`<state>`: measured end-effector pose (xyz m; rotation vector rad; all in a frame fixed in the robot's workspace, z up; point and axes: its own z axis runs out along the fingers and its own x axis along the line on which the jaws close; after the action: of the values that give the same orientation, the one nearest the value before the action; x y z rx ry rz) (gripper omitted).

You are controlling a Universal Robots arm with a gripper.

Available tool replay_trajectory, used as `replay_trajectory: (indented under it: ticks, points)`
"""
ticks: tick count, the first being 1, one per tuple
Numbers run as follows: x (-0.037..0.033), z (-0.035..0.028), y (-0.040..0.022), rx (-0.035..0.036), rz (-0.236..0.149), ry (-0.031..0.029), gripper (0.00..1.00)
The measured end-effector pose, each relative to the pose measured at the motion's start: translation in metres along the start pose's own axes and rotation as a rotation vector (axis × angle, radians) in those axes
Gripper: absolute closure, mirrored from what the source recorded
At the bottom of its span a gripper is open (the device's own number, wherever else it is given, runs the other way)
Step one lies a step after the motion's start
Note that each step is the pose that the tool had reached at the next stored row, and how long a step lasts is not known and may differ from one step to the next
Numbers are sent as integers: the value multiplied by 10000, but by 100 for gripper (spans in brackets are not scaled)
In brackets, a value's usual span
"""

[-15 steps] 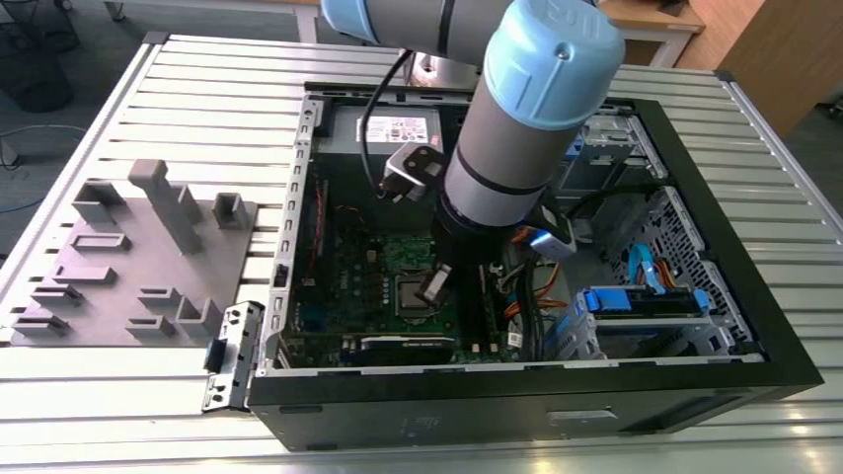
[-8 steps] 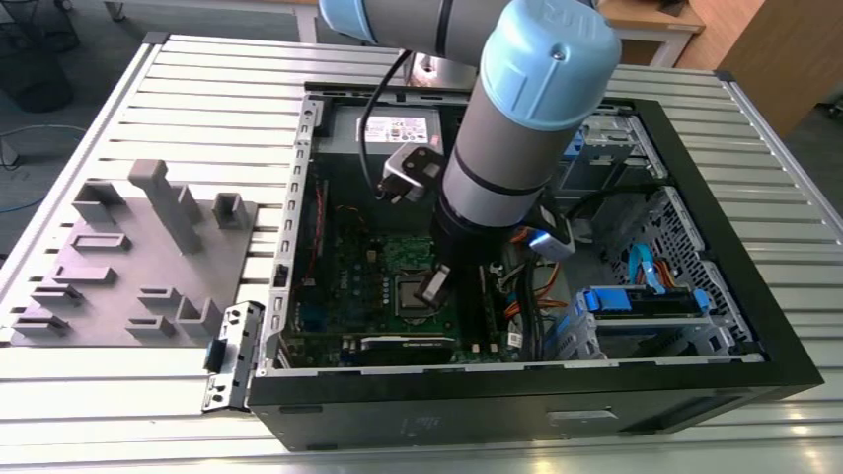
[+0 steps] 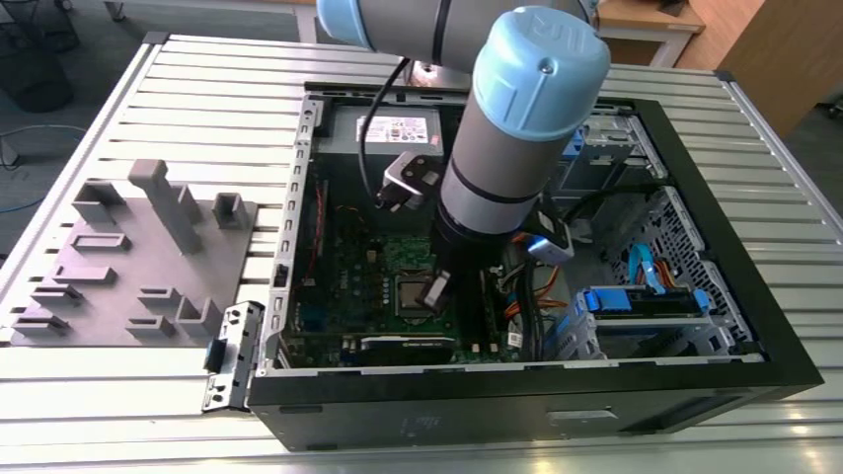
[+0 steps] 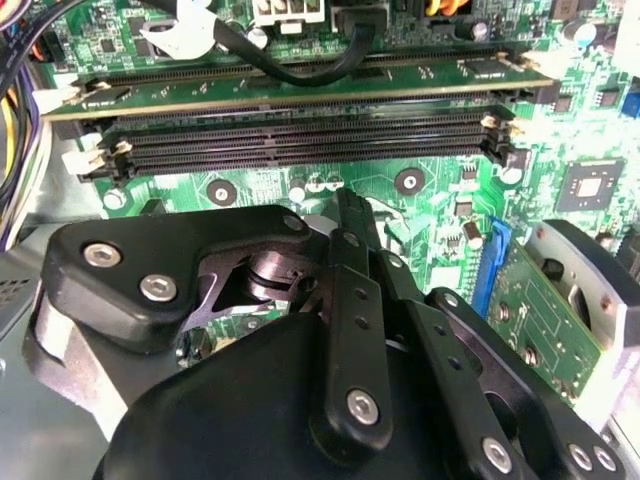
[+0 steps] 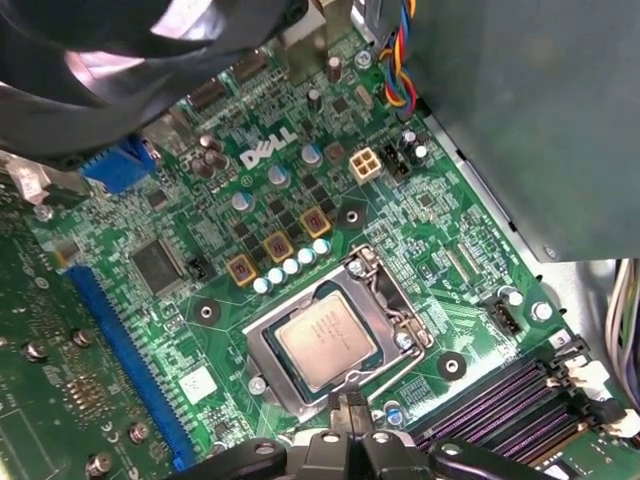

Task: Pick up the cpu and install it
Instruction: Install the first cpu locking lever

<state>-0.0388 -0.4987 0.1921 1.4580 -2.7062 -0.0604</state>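
The cpu (image 5: 327, 343) lies in the open socket frame (image 5: 385, 290) on the motherboard (image 5: 430, 230), mid-case. The gripper (image 5: 347, 408) hovers just beside its edge, fingers pressed together and empty. A skewed chip could bend socket pins under any push. Whether it lies fully flat is hard to judge.

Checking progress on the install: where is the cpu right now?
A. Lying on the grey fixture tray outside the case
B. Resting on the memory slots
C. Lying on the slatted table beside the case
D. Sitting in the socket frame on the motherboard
D: in the first wrist view the cpu lies flat inside the silver socket frame on the motherboard, with the gripper just at the frame's edge.
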Motion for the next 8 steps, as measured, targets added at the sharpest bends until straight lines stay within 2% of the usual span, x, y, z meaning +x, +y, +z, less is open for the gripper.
replay_trajectory:
  ticks: [3,8]
  points:
    - [0,24,-3,56,-1,-43,89]
    - [-1,34,-3,25,-9,-145,89]
